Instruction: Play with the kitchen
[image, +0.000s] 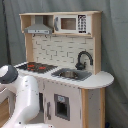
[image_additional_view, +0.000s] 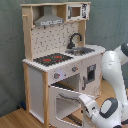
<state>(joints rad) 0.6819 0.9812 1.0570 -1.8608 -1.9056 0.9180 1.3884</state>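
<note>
The kitchen (image: 60, 75) (image_additional_view: 55, 60) is a tall toy of pale wood and white panels. It has a black-red stovetop (image_additional_view: 52, 59), a sink (image: 70, 74), a black faucet (image: 83, 59), a grey hood (image_additional_view: 49, 21) and a microwave (image: 70, 23). In the second exterior view the oven door (image_additional_view: 65, 102) hangs open, swung outward to the side. My gripper (image_additional_view: 84, 101) sits right at the door's outer edge, low at the front. In the first exterior view my white arm (image: 22, 97) covers the lower left of the kitchen and hides the gripper.
A grey curtain (image: 115, 45) hangs behind the kitchen. The floor (image_additional_view: 20, 119) is pale wood. In the second exterior view my arm's upper links (image_additional_view: 112, 65) stand close to the kitchen's right side, beside a small white door (image_additional_view: 91, 75).
</note>
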